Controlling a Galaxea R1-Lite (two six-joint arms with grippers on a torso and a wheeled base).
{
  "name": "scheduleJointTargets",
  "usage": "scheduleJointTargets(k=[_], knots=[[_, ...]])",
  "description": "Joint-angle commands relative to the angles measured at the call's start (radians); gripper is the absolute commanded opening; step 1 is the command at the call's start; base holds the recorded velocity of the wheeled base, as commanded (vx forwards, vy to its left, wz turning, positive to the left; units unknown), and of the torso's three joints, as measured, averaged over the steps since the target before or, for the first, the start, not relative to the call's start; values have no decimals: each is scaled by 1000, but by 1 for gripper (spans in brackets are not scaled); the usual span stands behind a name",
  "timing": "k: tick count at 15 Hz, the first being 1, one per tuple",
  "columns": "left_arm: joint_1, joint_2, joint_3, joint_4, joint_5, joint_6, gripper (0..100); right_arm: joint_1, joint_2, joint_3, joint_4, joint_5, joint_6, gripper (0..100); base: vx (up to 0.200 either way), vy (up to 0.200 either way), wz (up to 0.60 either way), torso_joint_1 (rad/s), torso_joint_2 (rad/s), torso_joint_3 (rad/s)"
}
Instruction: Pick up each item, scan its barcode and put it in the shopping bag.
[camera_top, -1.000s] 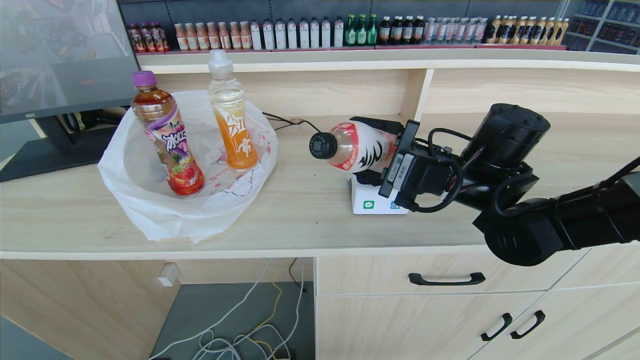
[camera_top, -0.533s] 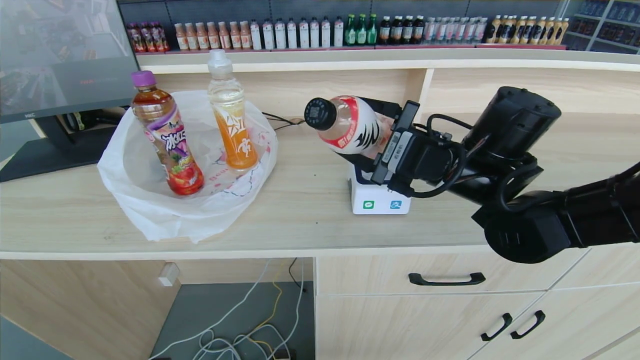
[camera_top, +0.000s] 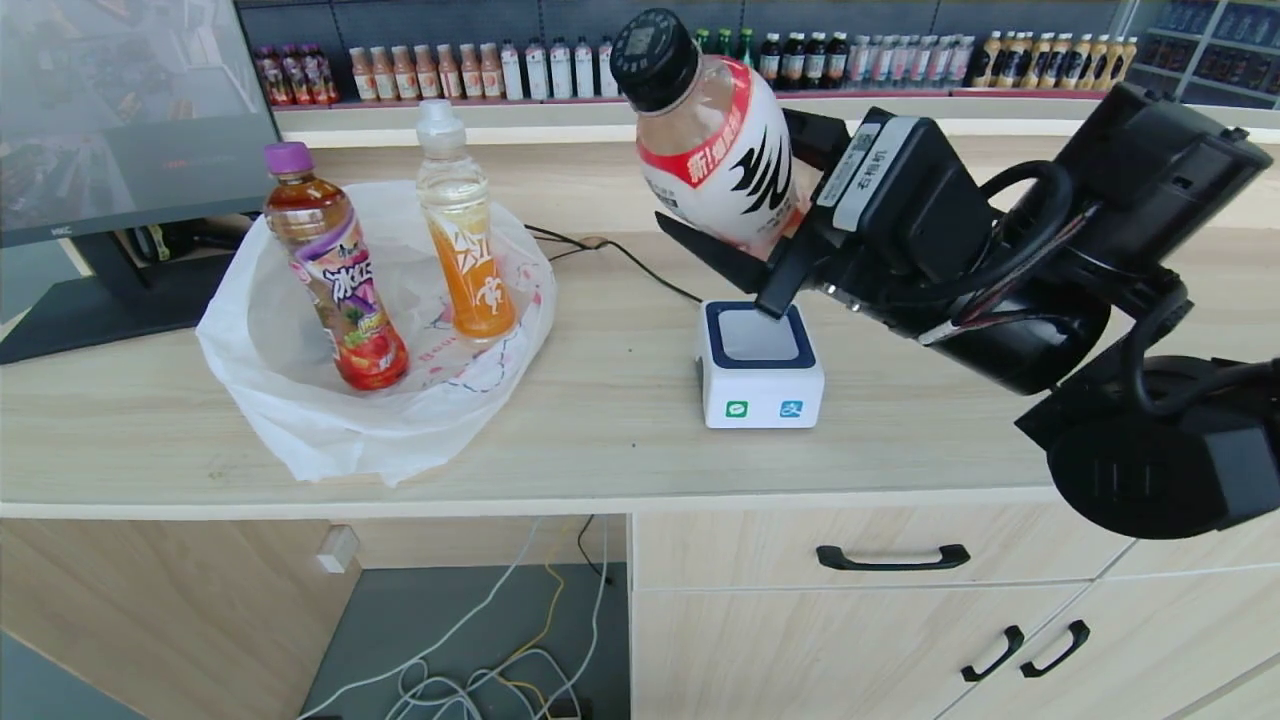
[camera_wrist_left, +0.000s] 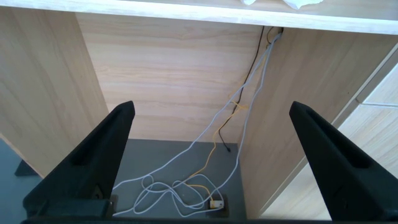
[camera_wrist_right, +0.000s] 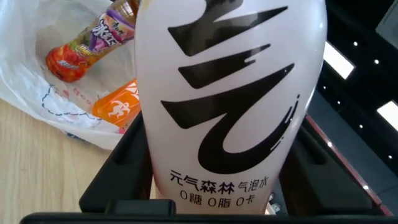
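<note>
My right gripper (camera_top: 765, 235) is shut on a white bottle (camera_top: 715, 140) with a black cap and black brush marks, held tilted in the air above the white scanner box (camera_top: 760, 365). The right wrist view has the same white bottle (camera_wrist_right: 230, 106) up close between the black fingers (camera_wrist_right: 118, 168). The white shopping bag (camera_top: 300, 400) lies open on the counter at the left; a red tea bottle (camera_top: 335, 270) with a purple cap and an orange drink bottle (camera_top: 462, 235) stand upright in it. My left gripper (camera_wrist_left: 211, 162) hangs open below the counter, over cables on the floor.
A monitor (camera_top: 120, 110) stands at the counter's far left. A black cable (camera_top: 610, 250) runs across the counter behind the scanner. Shelves of bottles (camera_top: 800, 60) line the back wall. Drawers with black handles (camera_top: 893, 558) sit under the counter; bare counter lies between the bag and the scanner.
My right gripper has risen well above the scanner with the white bottle, tipping its cap up a little. The scanner's top is now uncovered. The bag and its bottles have not moved.
</note>
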Motion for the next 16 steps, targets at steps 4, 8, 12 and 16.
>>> scheduleJointTargets(k=[4, 8, 12, 16], knots=[[0, 0, 0, 0, 0, 0, 100, 71, -17, 75, -198, -284, 287, 0, 0, 0, 0, 0, 0, 0], [0, 0, 0, 0, 0, 0, 100, 104, -34, 162, -309, -448, 496, 0, 0, 0, 0, 0, 0, 0], [0, 0, 0, 0, 0, 0, 100, 114, -63, 276, -370, -458, 646, 0, 0, 0, 0, 0, 0, 0], [0, 0, 0, 0, 0, 4, 100, 122, -63, 350, -483, -578, 744, 0, 0, 0, 0, 0, 0, 0]])
